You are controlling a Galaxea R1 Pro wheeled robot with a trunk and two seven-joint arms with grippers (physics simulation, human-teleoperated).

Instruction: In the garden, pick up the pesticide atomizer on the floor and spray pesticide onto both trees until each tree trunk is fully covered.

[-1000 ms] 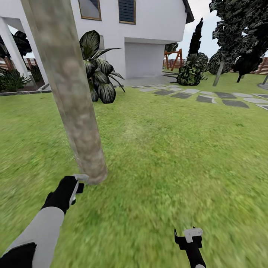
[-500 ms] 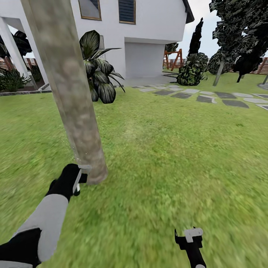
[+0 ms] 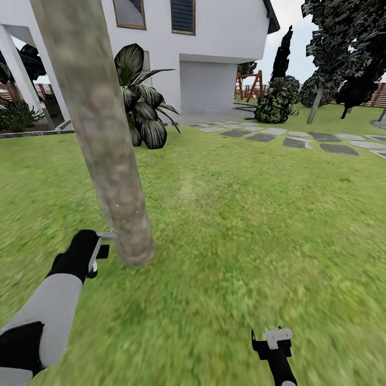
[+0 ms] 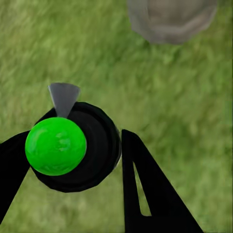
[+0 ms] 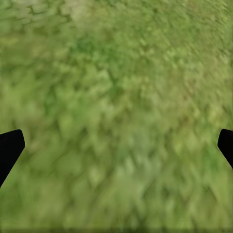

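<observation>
right now the left gripper (image 3: 99, 247) is clenched on the pesticide atomizer (image 4: 73, 146) — green ball top and black body sit between the two black fingers (image 4: 145, 189), grey nozzle pointing out. head view puts it low on the left, just beside the base of the tree trunk (image 3: 99, 134), nozzle tip clear of it. trunk is thick, mottled grey-beige, leaning, rooted in the lawn (image 3: 241, 225). right gripper (image 3: 272, 339) hangs low over grass, well apart from the trunk — fingers spread wide, holding nothing. white house (image 3: 214, 48) and stone slabs (image 3: 300, 140) sit behind.
</observation>
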